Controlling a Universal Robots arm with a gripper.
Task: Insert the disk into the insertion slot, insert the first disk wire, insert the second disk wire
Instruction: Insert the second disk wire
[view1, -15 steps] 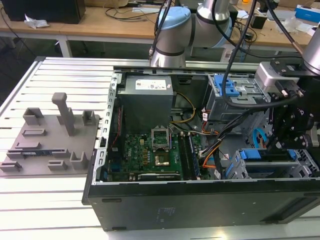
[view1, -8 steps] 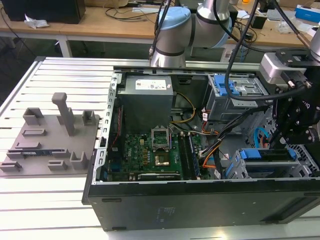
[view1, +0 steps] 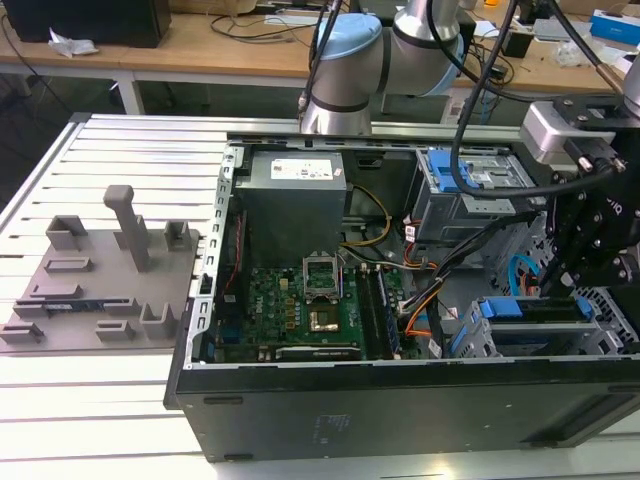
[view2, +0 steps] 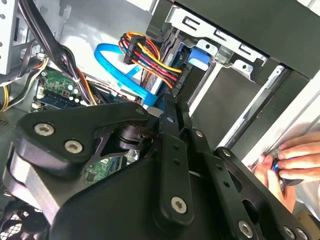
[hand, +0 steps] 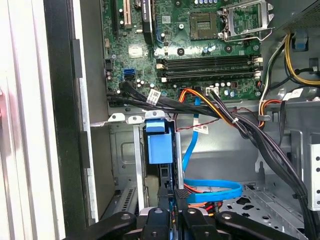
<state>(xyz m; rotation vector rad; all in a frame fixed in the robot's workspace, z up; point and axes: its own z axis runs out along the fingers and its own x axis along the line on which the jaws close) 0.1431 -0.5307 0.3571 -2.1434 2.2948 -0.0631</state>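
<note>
The disk (view1: 530, 309) stands edge-up in the insertion slot (view1: 607, 322), a low grey cage at the case's front corner on the exterior view's right. Its blue carrier tab (hand: 160, 142) sticks out of the cage (hand: 125, 160). My gripper (view1: 556, 288) hangs right over the disk's back end. In both wrist views the fingers (hand: 180, 196) stand close together at the end of a flat blue wire (hand: 212, 187), which loops away beside the cage. A black plug with red, yellow and orange wires (view2: 150, 57) sits against the disk's edge, close to my gripper (view2: 167, 107).
A taller grey bay with a blue latch (view1: 468, 183) stands behind the cage. Black cable bundles (hand: 240, 127) cross above the slot from the motherboard (hand: 200, 45). A person's hands hold a small dark device away from the case. A grey fixture plate (view1: 100, 285) lies on the table.
</note>
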